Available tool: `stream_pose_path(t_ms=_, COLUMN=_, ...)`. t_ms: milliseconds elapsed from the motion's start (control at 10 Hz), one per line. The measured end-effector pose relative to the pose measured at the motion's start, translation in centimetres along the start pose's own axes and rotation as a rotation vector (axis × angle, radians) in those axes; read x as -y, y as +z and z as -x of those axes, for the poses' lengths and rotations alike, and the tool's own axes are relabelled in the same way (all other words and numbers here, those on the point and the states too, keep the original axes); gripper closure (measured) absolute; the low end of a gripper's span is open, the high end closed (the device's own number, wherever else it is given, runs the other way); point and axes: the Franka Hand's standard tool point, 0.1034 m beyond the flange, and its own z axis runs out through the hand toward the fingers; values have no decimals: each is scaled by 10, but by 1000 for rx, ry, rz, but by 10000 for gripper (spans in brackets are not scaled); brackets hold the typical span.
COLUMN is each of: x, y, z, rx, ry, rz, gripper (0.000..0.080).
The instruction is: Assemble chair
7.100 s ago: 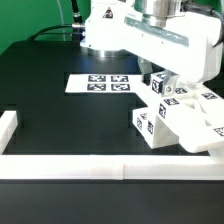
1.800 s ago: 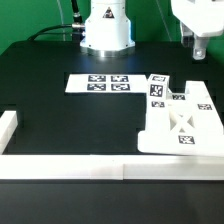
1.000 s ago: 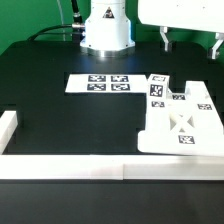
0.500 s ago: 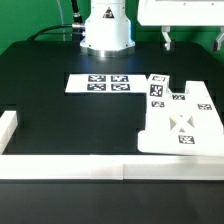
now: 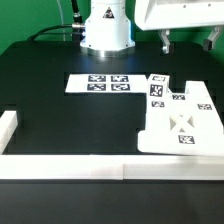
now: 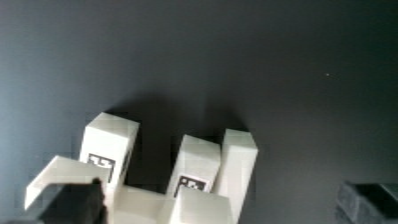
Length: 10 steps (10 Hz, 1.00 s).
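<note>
The white chair assembly (image 5: 180, 120) lies flat on the black table at the exterior view's right, cross-braced frame up, with its tagged upright parts toward the back. My gripper (image 5: 193, 42) hangs high above it, open and empty, with its two dark fingers (image 5: 165, 40) far apart. In the wrist view the chair's white blocks (image 6: 222, 165) show below, apart from the dark fingertips (image 6: 68, 200).
The marker board (image 5: 98, 83) lies behind the chair toward the exterior view's left. A long white rail (image 5: 60, 167) edges the table's front and left. The robot base (image 5: 105, 30) stands at the back.
Seven seconds ago the gripper held the chair tilted off the table. The chair now lies flat and released. The gripper has risen; over the last second it barely moved.
</note>
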Motion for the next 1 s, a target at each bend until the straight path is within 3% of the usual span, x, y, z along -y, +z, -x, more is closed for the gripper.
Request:
stream_pose_path(t_ms=200, x=0, y=7, z=7, rx=-44, ry=-44, rz=10, gripper=151)
stream_pose_path(t_ms=300, x=1, y=19, z=23, rx=-61, ry=-69, rz=19, gripper=151)
stream_pose_path(t_ms=500, x=-11, y=40, z=45, rx=-92, ry=-117, rz=50, gripper=151)
stream_pose_path(t_ms=700, x=-23, y=66, z=55, rx=-116, ry=-128, rz=95, gripper=151)
stream_pose_path(t_ms=1000, x=-22, y=67, z=56, rx=-105, ry=-128, rz=92, gripper=151)
